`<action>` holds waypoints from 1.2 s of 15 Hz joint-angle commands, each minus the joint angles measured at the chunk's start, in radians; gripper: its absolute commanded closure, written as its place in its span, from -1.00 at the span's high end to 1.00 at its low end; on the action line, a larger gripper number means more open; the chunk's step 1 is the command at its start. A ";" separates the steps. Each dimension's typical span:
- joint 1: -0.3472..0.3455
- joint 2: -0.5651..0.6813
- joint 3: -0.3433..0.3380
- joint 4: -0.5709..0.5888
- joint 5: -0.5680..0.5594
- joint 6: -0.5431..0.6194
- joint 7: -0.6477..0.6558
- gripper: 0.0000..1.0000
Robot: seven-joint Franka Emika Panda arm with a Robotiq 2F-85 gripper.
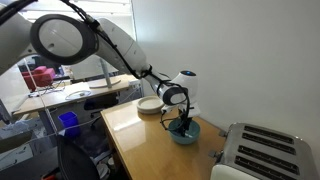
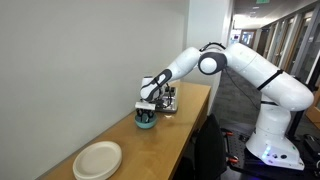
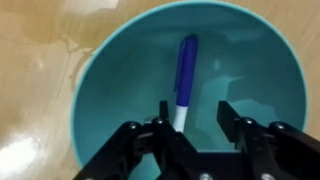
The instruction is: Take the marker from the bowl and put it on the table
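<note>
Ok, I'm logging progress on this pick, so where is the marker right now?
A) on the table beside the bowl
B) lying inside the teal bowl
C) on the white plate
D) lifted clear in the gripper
B: the wrist view shows the marker lying inside the teal bowl, with the gripper open over it and not yet closed on it.

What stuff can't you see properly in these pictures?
- Blue-and-white marker pen: hidden in both exterior views by the wall of the round teal bowl and the black claw.
- Marker's near end: wrist view, behind the claw.
- Silver toaster: cut off by an exterior view's edge.
</note>
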 commanded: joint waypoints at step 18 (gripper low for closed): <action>0.062 -0.129 -0.093 -0.018 -0.117 -0.131 0.054 -0.94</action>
